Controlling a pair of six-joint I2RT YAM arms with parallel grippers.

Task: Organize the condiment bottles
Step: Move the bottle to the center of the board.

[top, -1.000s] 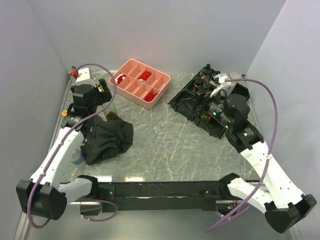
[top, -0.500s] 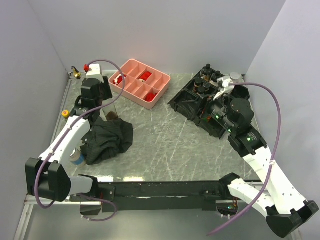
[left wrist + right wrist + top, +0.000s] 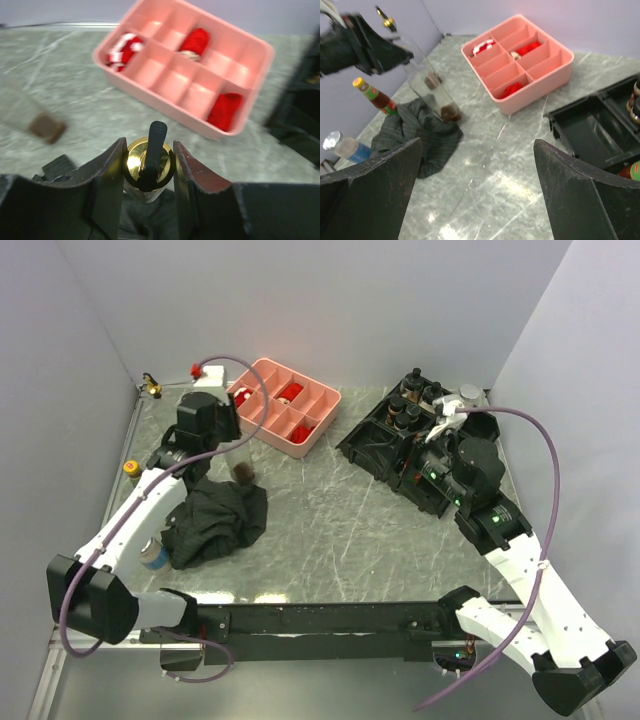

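The tall clear gold-spouted bottle (image 3: 149, 167) is clamped at its neck by the left gripper (image 3: 149, 150) and tilted, base at the black cloth (image 3: 215, 520) edge, near the pink tray (image 3: 310, 445). The right gripper (image 3: 476, 145) is spread wide over the black rack (image 3: 385, 445).

table (image 3: 330, 525): grey-green marble, pale veining.
tray (image 3: 165, 106): salmon pink, walls and dividers alike. The pieces (image 3: 226, 106) in it are bright red, one lot mixed with white.
cloth (image 3: 215, 525): black (faint stripes show only in the right wrist view).
clear bottle (image 3: 134, 161): gold spout, black lever, dark brown dregs at the base.
sauce bottle (image 3: 374, 96): yellow cap, red contents, green label.
shaker (image 3: 345, 146): grey lid, pale body, blue band.
rack (image 3: 385, 445): black.
left arm (image 3: 130, 525), right arm (image 3: 530, 580): white shells, black joints.
cables (image 3: 545, 470): purple.
walls (image 3: 350, 300): pale lilac.
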